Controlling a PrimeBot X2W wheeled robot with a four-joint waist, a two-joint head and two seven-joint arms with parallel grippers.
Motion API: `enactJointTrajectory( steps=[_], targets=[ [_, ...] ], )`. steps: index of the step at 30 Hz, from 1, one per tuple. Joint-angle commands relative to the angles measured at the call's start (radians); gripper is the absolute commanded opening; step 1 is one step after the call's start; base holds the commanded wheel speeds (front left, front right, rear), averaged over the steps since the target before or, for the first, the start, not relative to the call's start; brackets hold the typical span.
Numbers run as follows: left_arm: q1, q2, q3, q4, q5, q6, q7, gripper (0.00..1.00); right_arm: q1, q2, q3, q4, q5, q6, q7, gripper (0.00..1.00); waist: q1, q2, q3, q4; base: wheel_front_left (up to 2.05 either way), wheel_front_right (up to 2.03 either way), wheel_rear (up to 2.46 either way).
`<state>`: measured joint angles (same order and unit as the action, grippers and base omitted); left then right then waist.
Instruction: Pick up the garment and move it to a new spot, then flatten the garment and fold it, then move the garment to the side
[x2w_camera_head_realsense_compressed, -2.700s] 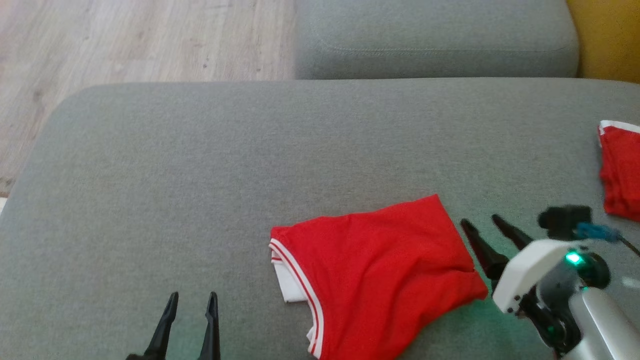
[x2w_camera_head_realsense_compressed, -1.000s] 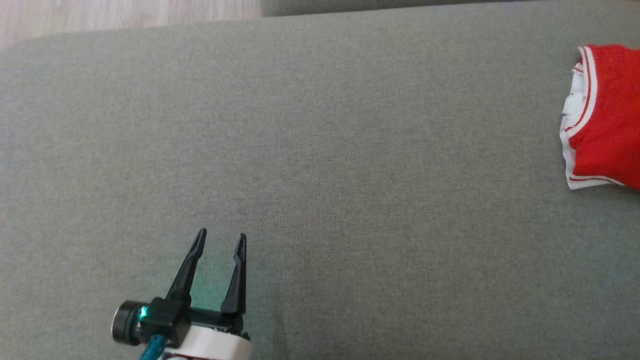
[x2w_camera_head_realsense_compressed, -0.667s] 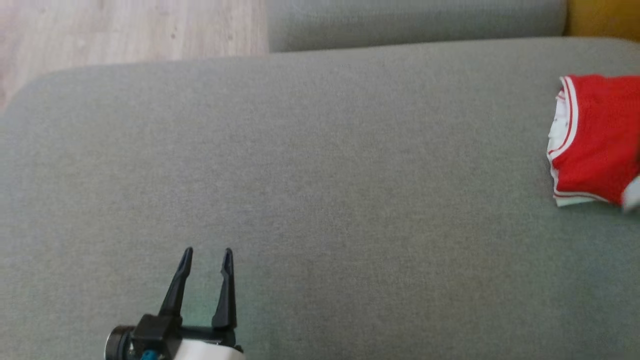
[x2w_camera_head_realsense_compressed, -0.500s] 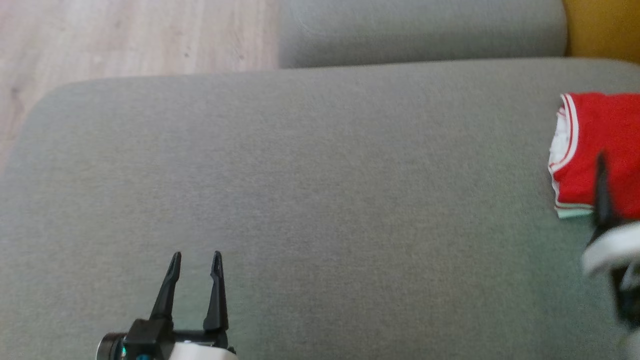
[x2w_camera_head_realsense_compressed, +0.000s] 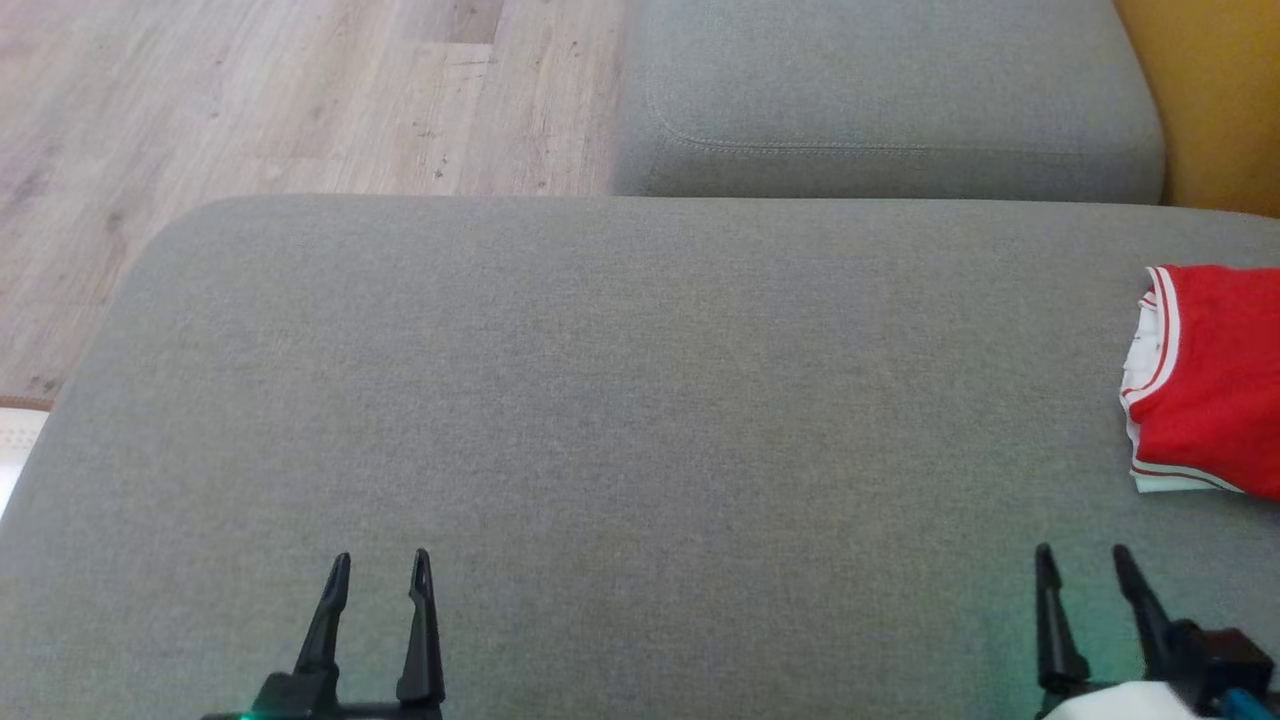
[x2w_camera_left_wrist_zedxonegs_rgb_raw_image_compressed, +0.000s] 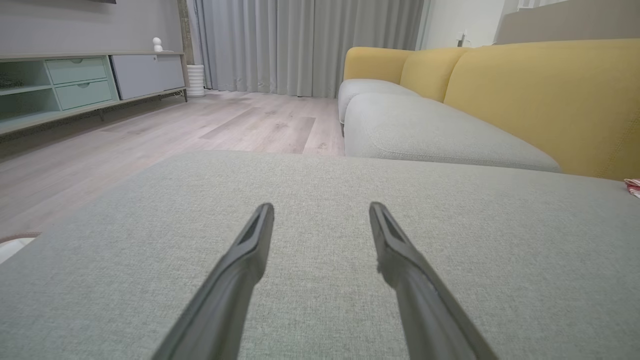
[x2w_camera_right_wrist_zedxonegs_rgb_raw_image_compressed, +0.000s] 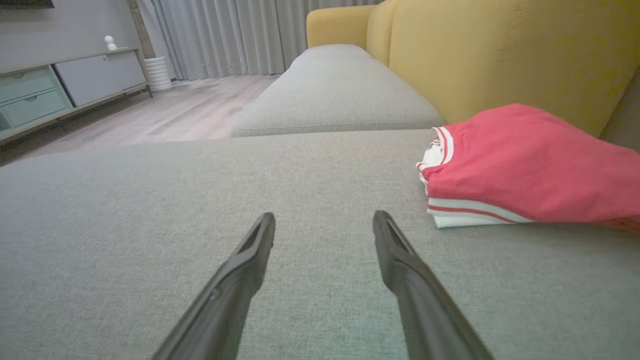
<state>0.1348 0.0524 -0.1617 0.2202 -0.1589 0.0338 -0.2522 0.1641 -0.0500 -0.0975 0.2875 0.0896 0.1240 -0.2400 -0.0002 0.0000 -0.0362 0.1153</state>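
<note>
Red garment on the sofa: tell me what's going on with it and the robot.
The red garment lies folded at the far right of the grey seat cushion, untouched. The left end effector and right end effector hang open and empty over the cushion's near side. Folding and moving aside look done.

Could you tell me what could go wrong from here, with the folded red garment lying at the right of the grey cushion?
1. The garment lies just ahead and to the right of the open right gripper. A careless move that way could snag its striped hem and undo the fold.
2. The layers at that hem sit unevenly, so the fold looks loose and might slump open.
3. The garment runs past the head view's right edge, so the whole fold cannot be checked there.
</note>
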Motion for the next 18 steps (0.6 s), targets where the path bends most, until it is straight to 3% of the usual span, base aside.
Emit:
enactJointTrajectory(
  steps=[1,7,8,11,18],
  targets=[
    [-0.022,-0.002,0.034,-0.021,0.004,-0.001,-0.01,1.0,-0.037,-0.009,0.031,-0.027,-0.007,0.007,-0.018,1.0,0.0002,0.0,-0.001,-0.003,0.0,0.0,0.0],
    [-0.031,-0.002,0.03,-0.025,0.004,-0.018,-0.01,1.0,-0.07,-0.003,0.036,-0.048,-0.01,0.007,-0.021,1.0,0.0002,0.0,0.001,-0.017,0.0,0.0,0.0],
    [-0.031,-0.002,0.029,-0.029,-0.002,-0.023,-0.01,0.0,-0.073,-0.002,0.039,-0.057,-0.013,0.007,-0.021,0.0,0.0002,0.0,0.002,-0.023,0.0,0.0,0.0],
    [0.004,-0.001,-0.003,0.037,-0.002,-0.021,0.005,0.0,-0.016,0.007,0.016,0.011,-0.002,-0.001,-0.006,0.0,0.0002,0.0,0.001,-0.019,0.0,0.0,0.0],
    [-0.007,0.003,0.007,0.032,-0.088,-0.027,0.02,0.0,-0.036,0.006,0.008,0.014,0.081,-0.001,0.02,0.0,0.0002,0.0,0.003,-0.025,0.0,0.0,0.0]
  ],
)
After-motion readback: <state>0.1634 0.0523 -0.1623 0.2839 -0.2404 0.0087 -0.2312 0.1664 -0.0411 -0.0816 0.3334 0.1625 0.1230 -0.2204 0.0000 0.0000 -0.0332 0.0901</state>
